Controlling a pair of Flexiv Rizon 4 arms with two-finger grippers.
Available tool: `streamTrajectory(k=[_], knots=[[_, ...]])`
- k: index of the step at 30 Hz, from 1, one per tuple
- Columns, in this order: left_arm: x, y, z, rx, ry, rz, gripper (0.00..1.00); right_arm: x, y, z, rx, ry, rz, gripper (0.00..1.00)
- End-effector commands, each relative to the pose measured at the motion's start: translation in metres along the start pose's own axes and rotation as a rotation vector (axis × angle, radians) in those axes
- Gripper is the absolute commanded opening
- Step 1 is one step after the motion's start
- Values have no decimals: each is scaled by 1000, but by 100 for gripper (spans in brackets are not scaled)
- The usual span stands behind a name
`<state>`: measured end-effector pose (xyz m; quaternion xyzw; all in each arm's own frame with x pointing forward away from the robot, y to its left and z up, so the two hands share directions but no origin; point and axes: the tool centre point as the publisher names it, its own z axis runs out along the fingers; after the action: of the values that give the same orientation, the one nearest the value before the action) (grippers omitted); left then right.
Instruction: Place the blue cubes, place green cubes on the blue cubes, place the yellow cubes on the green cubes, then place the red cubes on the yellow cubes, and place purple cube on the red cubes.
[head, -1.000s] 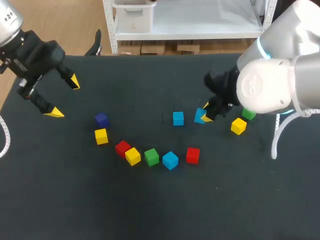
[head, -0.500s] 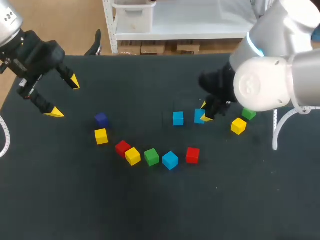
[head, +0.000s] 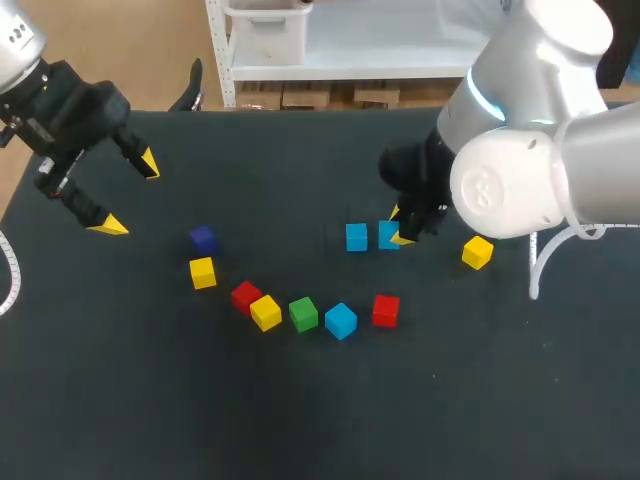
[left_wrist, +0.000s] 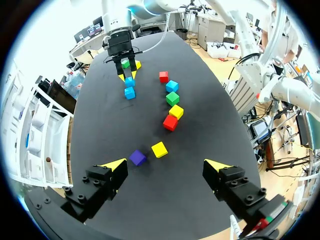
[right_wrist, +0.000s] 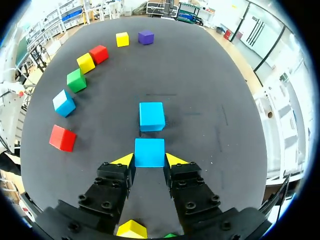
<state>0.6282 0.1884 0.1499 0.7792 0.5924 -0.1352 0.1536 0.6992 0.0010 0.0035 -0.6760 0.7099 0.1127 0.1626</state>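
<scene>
The right gripper (right_wrist: 150, 160) has its fingers clamped on a blue cube (right_wrist: 149, 151), just beside a second blue cube (right_wrist: 152, 116). The left gripper (head: 128, 193), fingers apart, hangs well apart from that second cube.

We look down on a wide table (head: 300, 420) covered with a matte black, felt-like sheet, its far edge running straight across and its far-left corner cut off at an angle. Light falls evenly over the surface, leaving only soft, faint shadows, and a few thin pale marks show near its middle.
</scene>
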Motion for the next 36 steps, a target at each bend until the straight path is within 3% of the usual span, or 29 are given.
streamTrajectory(k=[1, 36], knots=[[0, 1, 0, 2, 2, 1, 100, -1, 0, 1, -3, 2, -6, 0], [0, 1, 0, 2, 2, 1, 100, -2, -6, 10, -21, 9, -30, 0]])
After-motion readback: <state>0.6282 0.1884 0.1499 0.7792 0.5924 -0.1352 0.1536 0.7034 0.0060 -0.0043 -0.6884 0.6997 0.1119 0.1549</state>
